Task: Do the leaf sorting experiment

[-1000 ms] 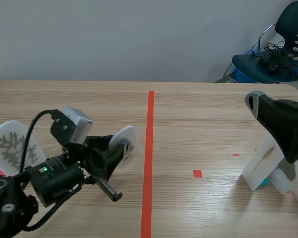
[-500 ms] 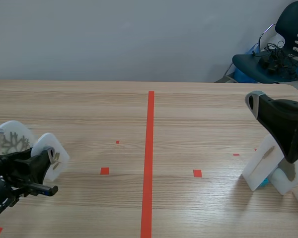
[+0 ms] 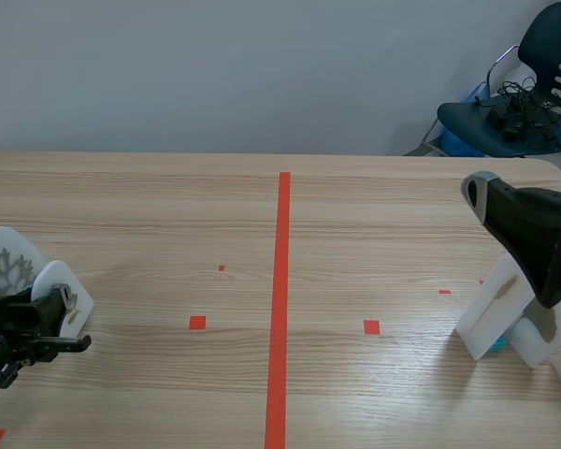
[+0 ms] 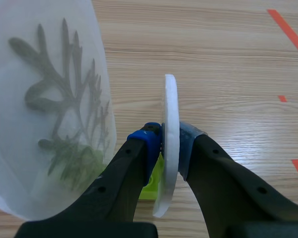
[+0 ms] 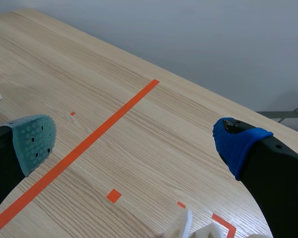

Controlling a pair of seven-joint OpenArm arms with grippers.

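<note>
Pinching a thin white leaf card [image 4: 169,111] edge-on between its pads [image 4: 150,141], left end effector [image 4: 170,145]; right end effector [image 5: 135,143] gaping, empty.

Five white cards: a fern-leaf card [image 4: 49,114], an edge-on card [image 4: 170,144] and three others. Coloured stands, green and blue. One dark chair [image 3: 533,94].

Black arms [image 3: 533,238]; thick fingers [image 4: 223,173]; blue or grey-green dotted pads [image 5: 35,141].
</note>
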